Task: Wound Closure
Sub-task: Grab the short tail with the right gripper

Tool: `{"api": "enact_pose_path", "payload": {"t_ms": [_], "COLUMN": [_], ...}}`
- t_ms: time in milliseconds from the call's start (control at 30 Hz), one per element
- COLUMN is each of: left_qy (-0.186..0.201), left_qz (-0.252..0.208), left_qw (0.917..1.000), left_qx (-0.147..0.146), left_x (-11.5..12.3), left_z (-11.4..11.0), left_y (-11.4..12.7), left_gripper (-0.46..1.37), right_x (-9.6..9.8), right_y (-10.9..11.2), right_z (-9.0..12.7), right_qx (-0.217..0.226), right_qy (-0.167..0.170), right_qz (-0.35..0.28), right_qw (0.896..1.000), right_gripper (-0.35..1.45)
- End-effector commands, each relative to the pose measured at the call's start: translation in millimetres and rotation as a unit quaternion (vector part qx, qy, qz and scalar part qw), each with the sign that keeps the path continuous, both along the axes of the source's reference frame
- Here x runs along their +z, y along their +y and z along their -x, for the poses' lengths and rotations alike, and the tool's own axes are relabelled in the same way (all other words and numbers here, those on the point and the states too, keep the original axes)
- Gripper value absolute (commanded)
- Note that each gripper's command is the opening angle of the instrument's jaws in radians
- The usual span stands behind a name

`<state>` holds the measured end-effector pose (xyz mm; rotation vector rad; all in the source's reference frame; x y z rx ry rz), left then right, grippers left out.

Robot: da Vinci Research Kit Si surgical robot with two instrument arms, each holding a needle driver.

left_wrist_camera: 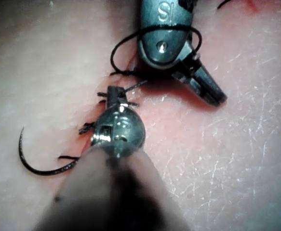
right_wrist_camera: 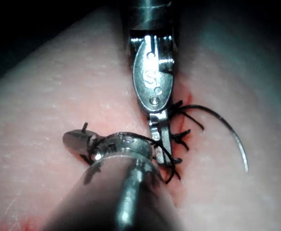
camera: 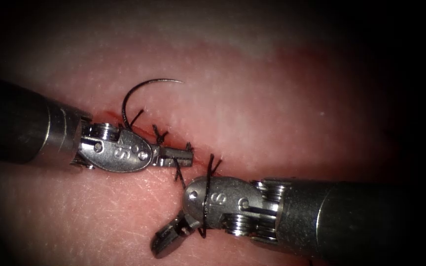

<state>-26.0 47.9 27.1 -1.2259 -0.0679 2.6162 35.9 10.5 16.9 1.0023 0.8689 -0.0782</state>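
Observation:
The curved needle [camera: 141, 91] lies loose on the tissue [camera: 282, 113] above the left part of the cut [camera: 146, 132], held by neither tool; its tip points right and its tail end is at the cut's edge. It also shows as the needle [left_wrist_camera: 39, 168] and the needle [right_wrist_camera: 234, 134]. My left tool [camera: 186, 156] lies along the cut with its jaws shut on the thread [camera: 177, 170]. That thread runs down and loops around the neck of my right tool [camera: 163, 242], which points down-left, jaws shut on nothing. The same loop [left_wrist_camera: 130, 38] wraps the right tool [left_wrist_camera: 212, 94].
Tied stitches with short dark thread ends [camera: 159, 134] sit along the cut, another at its right end [camera: 214, 165]. Red fluid [camera: 112, 116] stains the cut's edges. Both shafts lie low over the tissue, the left tool [right_wrist_camera: 163, 139] close beside the right tool [right_wrist_camera: 75, 139].

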Motion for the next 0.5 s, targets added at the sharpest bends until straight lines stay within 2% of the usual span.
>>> {"api": "enact_pose_path", "payload": {"t_ms": [33,333,500], "left_qy": [-0.001,0.000,-0.005], "left_qz": [-0.001,-0.003,-0.004], "left_qw": [1.0000,1.0000,1.0000], "left_qx": [0.002,0.003,-0.003], "left_x": [-0.1,-0.4,-1.5], "left_z": [0.0,-0.1,-0.8], "left_y": [-0.1,-0.3,-0.4], "left_gripper": [-0.35,-0.35,-0.35], "right_x": [0.1,0.1,-0.2], "right_y": [0.0,0.1,1.0], "right_z": [0.0,0.0,0.0], "right_qx": [0.002,0.005,0.032], "right_qy": [-0.001,-0.001,0.019], "right_qz": [0.003,0.003,-0.008], "right_qw": [1.000,1.000,0.999], "right_gripper": [-0.35,-0.35,-0.35]}}
